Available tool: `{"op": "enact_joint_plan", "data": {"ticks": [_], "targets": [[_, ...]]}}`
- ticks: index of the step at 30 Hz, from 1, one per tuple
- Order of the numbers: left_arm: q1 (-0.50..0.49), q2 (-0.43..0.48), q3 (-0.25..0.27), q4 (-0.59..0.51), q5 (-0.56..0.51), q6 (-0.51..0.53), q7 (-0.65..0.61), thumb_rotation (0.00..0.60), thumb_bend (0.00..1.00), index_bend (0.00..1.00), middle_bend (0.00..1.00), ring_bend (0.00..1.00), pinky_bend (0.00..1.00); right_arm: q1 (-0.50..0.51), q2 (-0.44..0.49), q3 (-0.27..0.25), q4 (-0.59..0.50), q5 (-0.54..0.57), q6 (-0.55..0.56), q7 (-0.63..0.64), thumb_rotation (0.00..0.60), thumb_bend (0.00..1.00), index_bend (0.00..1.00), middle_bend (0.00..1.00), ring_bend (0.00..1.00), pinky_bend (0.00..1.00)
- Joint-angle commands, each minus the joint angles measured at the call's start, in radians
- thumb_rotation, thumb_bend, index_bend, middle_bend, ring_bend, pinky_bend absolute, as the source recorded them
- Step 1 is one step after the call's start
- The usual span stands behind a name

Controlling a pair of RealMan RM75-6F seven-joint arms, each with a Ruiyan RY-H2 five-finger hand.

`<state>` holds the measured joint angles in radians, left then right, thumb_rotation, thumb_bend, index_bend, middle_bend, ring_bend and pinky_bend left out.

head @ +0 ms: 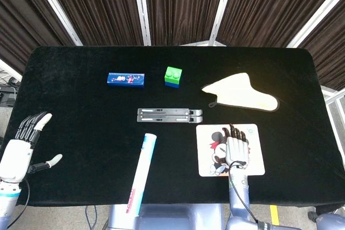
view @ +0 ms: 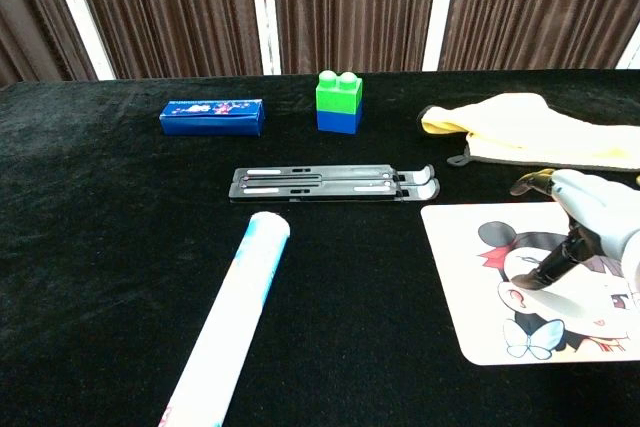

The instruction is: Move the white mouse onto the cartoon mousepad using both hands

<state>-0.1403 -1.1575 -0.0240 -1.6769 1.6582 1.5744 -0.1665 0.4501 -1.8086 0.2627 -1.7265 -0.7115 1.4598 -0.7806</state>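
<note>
The black-clothed desk (head: 81, 90) carried a blue box (head: 126, 78), green-and-blue block (head: 173, 76), yellow cloth (head: 242, 93), folded black stand (head: 169, 115), white tube (head: 141, 172) and cartoon mousepad (head: 210, 146).
</note>
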Motion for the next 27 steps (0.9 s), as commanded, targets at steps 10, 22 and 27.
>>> {"op": "enact_joint_plan", "data": {"ticks": [10, 22, 27], "targets": [[-0.002, -0.002, -0.006, -0.002, -0.01, -0.005, -0.001, 0.6, 0.17, 0.0, 0.0, 0.0, 0.0, 0.043, -0.04, 0.03, 0.114, 0.066, -0.042, -0.04, 0.6, 0.19, 0.12, 0.0, 0.0, 0.0], [-0.002, -0.005, -0.006, -0.002, -0.011, -0.007, 0.001, 0.6, 0.17, 0.0, 0.0, 0.0, 0.0, 0.055, -0.039, 0.062, 0.184, 0.061, -0.039, -0.014, 0.6, 0.22, 0.12, 0.0, 0.0, 0.0], [-0.002, -0.006, -0.005, -0.004, -0.011, -0.007, 0.003, 0.6, 0.17, 0.0, 0.0, 0.0, 0.0, 0.058, -0.034, 0.073, 0.209, 0.079, -0.052, -0.013, 0.6, 0.22, 0.12, 0.0, 0.0, 0.0]]}}
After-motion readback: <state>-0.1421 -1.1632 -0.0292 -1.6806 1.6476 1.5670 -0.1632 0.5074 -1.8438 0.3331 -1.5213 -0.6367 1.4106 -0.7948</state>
